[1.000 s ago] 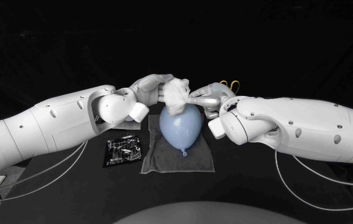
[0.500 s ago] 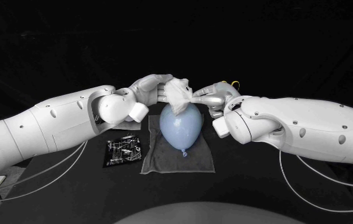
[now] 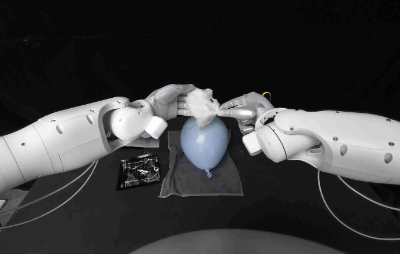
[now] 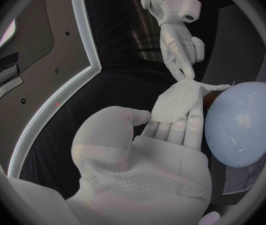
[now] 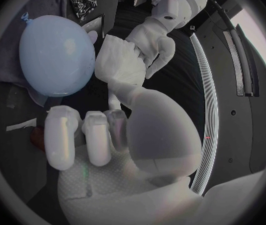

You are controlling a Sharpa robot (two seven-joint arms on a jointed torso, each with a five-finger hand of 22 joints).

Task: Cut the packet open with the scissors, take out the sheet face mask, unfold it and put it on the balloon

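Note:
A pale blue balloon (image 3: pixel 205 141) lies on a grey cloth (image 3: pixel 203 179), knot toward me. Just above its far end hangs the white, still folded sheet mask (image 3: pixel 200 102). My left hand (image 3: pixel 171 99) holds the mask's left side and my right hand (image 3: pixel 236 108) pinches its right edge. In the left wrist view the mask (image 4: pixel 178 100) lies against my left hand's fingertips (image 4: pixel 173 127), with the balloon (image 4: pixel 242 122) beside it. The right wrist view shows the mask (image 5: pixel 120 65) between the balloon (image 5: pixel 56 55) and my left hand (image 5: pixel 155 40). The cut black packet (image 3: pixel 139 170) lies left of the cloth.
The yellow-handled scissors (image 3: pixel 265 95) lie on the table behind my right hand. White cables hang from both forearms toward the table's near edge.
The mask is still just above the balloon's far end and is still held between the hands. My right hand has shifted slightly to the right.

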